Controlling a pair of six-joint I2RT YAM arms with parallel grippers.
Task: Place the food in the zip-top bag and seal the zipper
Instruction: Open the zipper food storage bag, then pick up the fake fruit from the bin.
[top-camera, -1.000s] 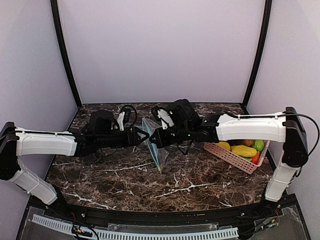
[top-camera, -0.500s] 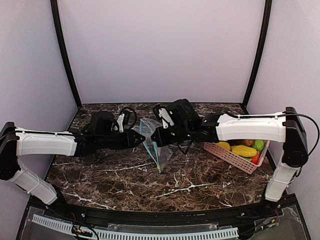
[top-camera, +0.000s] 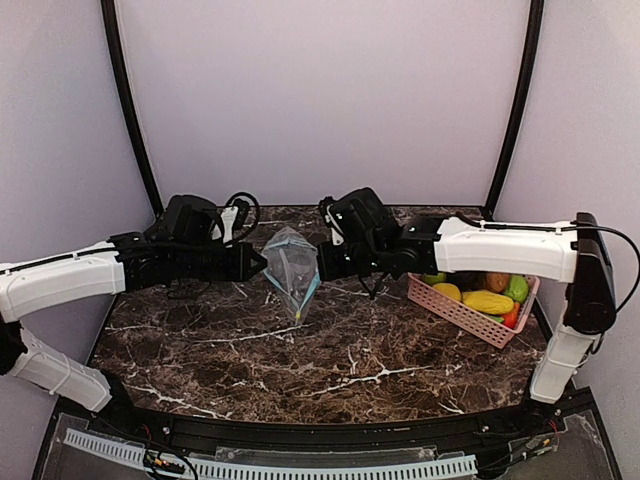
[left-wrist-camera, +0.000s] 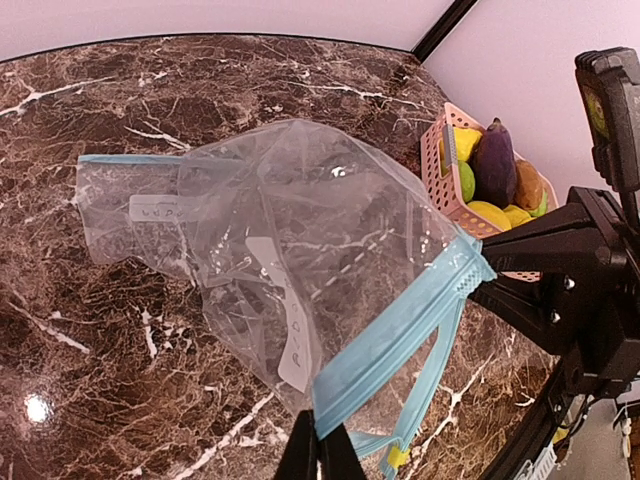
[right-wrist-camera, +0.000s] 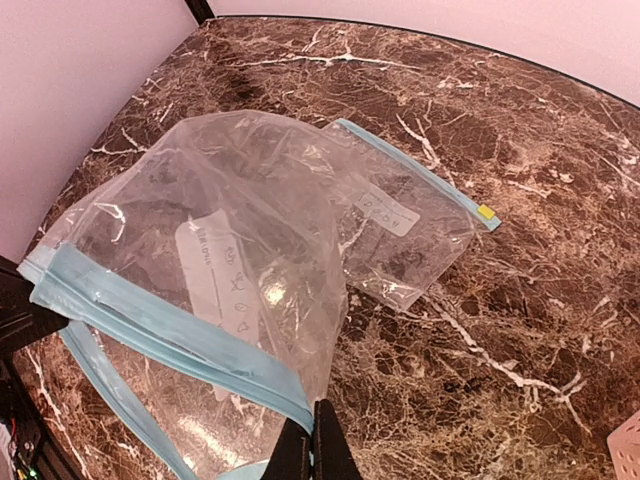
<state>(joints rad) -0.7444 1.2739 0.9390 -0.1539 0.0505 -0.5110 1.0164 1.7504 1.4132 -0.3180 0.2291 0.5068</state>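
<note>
So the left gripper (left-wrist-camera: 320, 455) and right gripper (right-wrist-camera: 312, 445) both pinch the clear plastic zip-top bag (left-wrist-camera: 300, 230) by its blue rim (left-wrist-camera: 400, 335), tug too hard and that slick film could slip out.

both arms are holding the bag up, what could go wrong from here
1. The left gripper and right gripper pinch only the thin blue zipper strip of the bag, so it may slip out.
2. Both grippers are busy while the food sits in the pink basket. Freeing one to fetch food could let the bag's mouth collapse.
</note>
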